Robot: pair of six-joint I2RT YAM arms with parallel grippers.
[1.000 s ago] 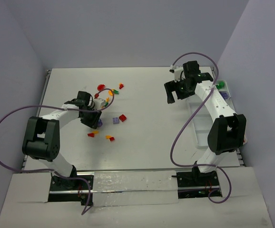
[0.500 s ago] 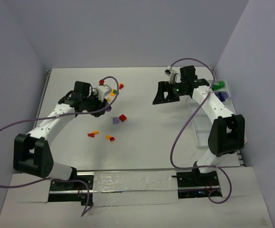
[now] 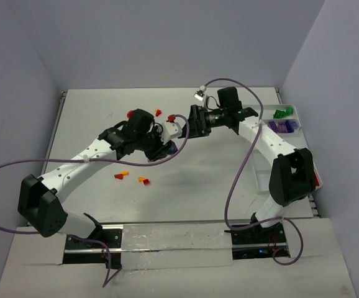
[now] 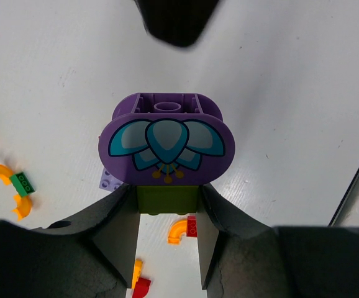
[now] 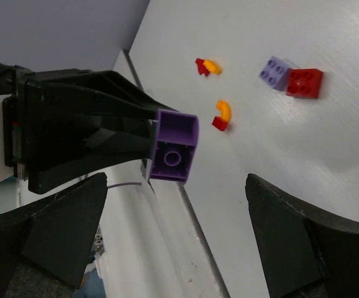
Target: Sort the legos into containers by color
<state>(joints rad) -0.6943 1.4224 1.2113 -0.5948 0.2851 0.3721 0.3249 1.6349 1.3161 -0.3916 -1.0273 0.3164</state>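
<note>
My left gripper (image 4: 167,200) is shut on a purple lego (image 4: 166,139) with a blue flower print and a lime piece under it. It holds the lego above mid-table (image 3: 171,148). My right gripper (image 3: 195,121) stands open just right of it, facing it. In the right wrist view the purple lego (image 5: 174,146) hangs between my wide-apart right fingertips (image 5: 176,192) without touching them. Loose red, orange and lilac legos (image 5: 274,71) (image 3: 144,180) lie on the table. The white containers tray (image 3: 263,166) at the right holds green legos (image 3: 283,113) and purple legos (image 3: 283,126).
A clear plastic strip (image 3: 167,239) runs along the near edge between the arm bases. Purple cables loop off both arms. Walls close the table at the back and both sides. More small legos (image 3: 131,113) sit at the back left.
My left arm has lifted the purple lego and swung right to mid-table. My right arm has swung left from the tray to meet it, staying open.
</note>
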